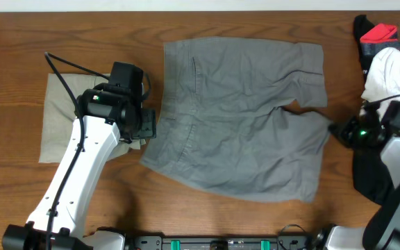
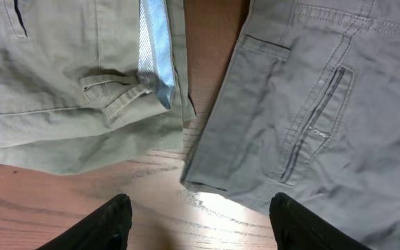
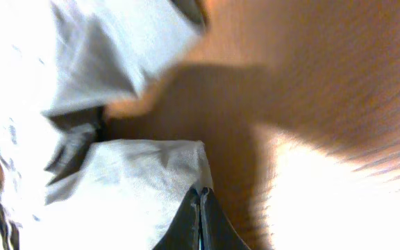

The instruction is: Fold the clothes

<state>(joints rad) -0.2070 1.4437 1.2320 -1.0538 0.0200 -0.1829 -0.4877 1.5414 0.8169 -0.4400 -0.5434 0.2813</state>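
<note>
The mid-grey shorts [image 1: 242, 118] lie spread flat in the middle of the table, waistband to the left and legs to the right. The khaki-beige shorts [image 1: 57, 118] lie folded at the left, partly under my left arm. My left gripper [image 1: 146, 125] is open and empty, over bare wood between the khaki shorts [image 2: 54, 83] and the grey shorts' waistband corner [image 2: 325, 104]; its fingertips [image 2: 196, 222] are wide apart. My right gripper [image 1: 339, 130] is at the hem of the grey shorts' near leg, fingers pressed together [image 3: 200, 191] on the cloth's edge [image 3: 137, 180].
A pile of black, white and red garments [image 1: 387, 62] sits at the far right edge, and black cloth [image 1: 367, 173] lies under my right arm. The wooden table [image 1: 19, 42] shows around the shorts.
</note>
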